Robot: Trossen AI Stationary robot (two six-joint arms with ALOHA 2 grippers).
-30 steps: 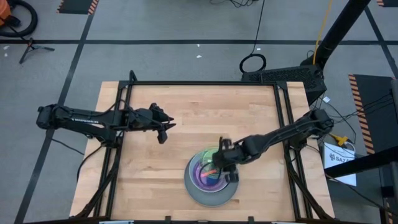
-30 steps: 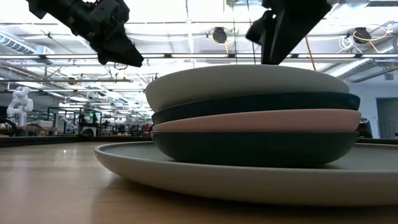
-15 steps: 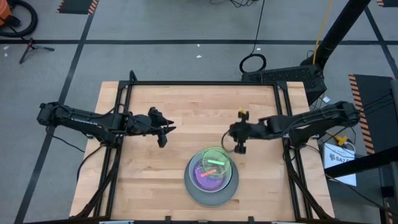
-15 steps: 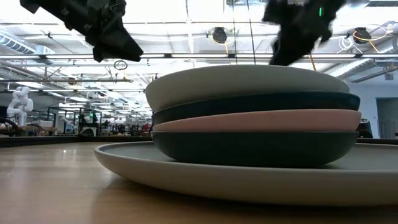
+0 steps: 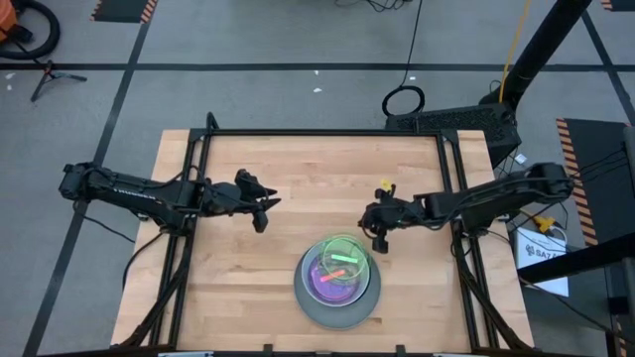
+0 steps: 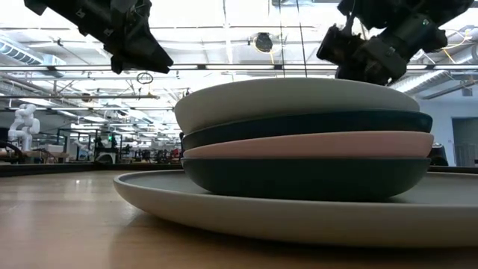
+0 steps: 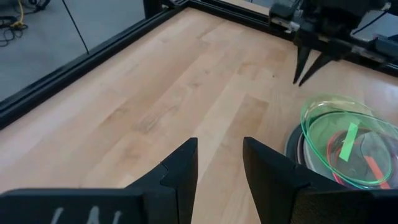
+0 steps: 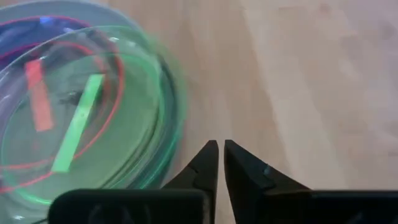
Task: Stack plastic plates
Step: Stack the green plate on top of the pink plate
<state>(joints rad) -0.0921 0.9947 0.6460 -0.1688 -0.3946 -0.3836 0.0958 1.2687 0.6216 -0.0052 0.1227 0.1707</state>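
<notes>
A wooden table seen from above; near its front edge, slightly right of centre, sits a stack of plates on a large grey plate; the grey plate rests flat on the wood and carries all the smaller ones inside its rim. From table height the stack shows, bottom to top, a dark teal plate, a pink plate, another dark plate and a pale plate, the pale one sitting slightly askew on the one below. From above, the upper layers are see-through: a magenta plate with a green plate on top; a green strip and a red strip show through them, which plate they belong to cannot be told.

Just beyond the stack, to its right, the right gripper hangs above bare wood, apart from the plates, its two fingers pressed nearly together with nothing between them. Farther back and well to the left, the left gripper hovers over bare wood, its fingers spread with a clear gap, holding nothing.
</notes>
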